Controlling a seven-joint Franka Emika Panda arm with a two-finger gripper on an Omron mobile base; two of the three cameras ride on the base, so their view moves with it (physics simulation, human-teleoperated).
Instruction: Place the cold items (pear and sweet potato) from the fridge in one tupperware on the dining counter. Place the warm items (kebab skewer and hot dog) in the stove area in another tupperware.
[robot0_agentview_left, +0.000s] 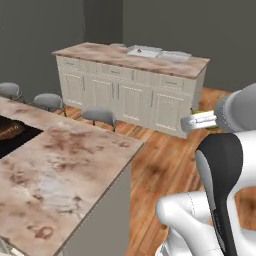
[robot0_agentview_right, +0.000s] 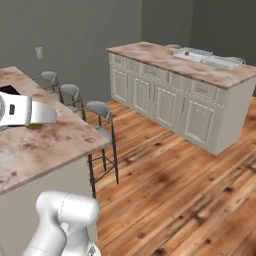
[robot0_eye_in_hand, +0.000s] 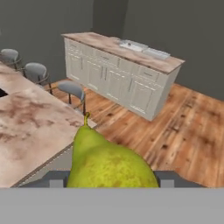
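We held the pear (robot0_eye_in_hand: 109, 162) between the fingers, jaws spread wide around it.
It filled the lower middle of the hand view, stem up; the marble counter (robot0_eye_in_hand: 30, 127) lay at left, the island (robot0_eye_in_hand: 127, 70) with two tupperwares (robot0_eye_in_hand: 142, 48) in the upper middle.

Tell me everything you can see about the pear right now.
The pear is yellow-green with faint brown speckles and a short stem at its narrow top. In the hand view it sits upright between the gripper fingers, which press its wide lower body from both sides. It is held in the air, with the near counter edge and wooden floor behind it.
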